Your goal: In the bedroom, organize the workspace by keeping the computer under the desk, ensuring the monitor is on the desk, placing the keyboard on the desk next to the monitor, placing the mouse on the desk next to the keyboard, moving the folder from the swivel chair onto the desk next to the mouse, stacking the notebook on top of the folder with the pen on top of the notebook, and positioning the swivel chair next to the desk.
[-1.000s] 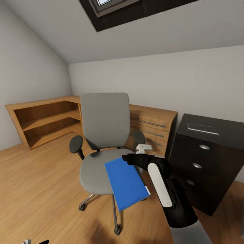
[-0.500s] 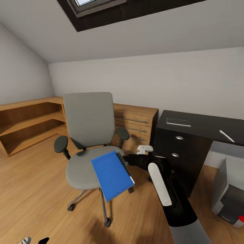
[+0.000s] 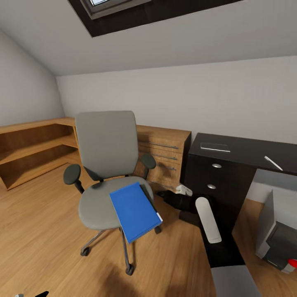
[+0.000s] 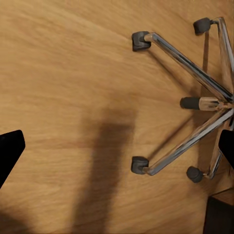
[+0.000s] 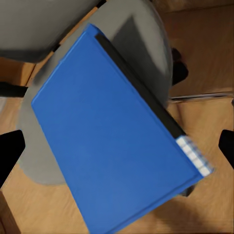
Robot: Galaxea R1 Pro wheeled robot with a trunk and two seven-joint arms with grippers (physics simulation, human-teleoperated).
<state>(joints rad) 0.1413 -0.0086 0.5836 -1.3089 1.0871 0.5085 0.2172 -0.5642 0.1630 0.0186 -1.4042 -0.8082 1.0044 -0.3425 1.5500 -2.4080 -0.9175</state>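
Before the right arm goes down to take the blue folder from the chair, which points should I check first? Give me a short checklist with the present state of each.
1. Folder lies on the swivel chair seat: ok, but one corner hangs over the front edge.
2. Right gripper is open: ok; the right wrist view shows both fingertips spread wide, nothing held.
3. Gripper is over the folder: ok in the right wrist view; in the head view it sits beside the folder's spine edge.
4. Contact with the folder: not yet.
5. Space on the desk for the folder: cannot tell, part is out of frame.
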